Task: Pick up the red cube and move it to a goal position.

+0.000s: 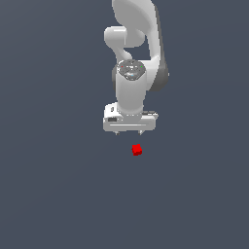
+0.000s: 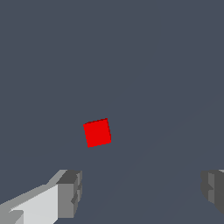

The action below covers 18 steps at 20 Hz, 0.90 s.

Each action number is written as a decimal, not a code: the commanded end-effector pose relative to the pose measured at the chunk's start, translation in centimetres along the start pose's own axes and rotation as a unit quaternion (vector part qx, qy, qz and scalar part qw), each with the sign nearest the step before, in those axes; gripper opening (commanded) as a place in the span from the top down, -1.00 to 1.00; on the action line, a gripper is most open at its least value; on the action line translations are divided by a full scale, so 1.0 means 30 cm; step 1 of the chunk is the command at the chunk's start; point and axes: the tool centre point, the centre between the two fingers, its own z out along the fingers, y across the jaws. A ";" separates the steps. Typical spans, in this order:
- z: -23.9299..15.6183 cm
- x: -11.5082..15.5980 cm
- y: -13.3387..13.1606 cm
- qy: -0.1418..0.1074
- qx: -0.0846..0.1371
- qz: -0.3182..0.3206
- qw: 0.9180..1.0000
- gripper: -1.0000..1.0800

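A tiny red cube point(image 1: 137, 150) lies on the flat dark grey surface, just below the white hand in the exterior view and slightly toward that view's right. The white arm reaches down from the top, and my gripper point(image 1: 129, 132) hangs above the surface with only short finger stubs showing under the hand. In the wrist view the red cube point(image 2: 97, 132) sits on the floor beyond the two grey fingertips point(image 2: 70, 193), which stand far apart. My gripper point(image 2: 142, 192) is open and holds nothing. No goal marker shows.
The dark grey floor point(image 1: 58, 194) spreads evenly all around the arm, with no other object in either view.
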 end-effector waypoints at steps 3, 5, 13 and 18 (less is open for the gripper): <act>0.004 0.000 -0.002 0.000 0.000 -0.001 1.000 -0.92; 0.018 0.001 -0.006 0.000 0.000 -0.004 1.000 -0.92; 0.160 0.010 -0.050 0.002 0.001 -0.036 0.999 -0.92; 0.302 0.018 -0.096 0.003 0.001 -0.067 0.998 -0.92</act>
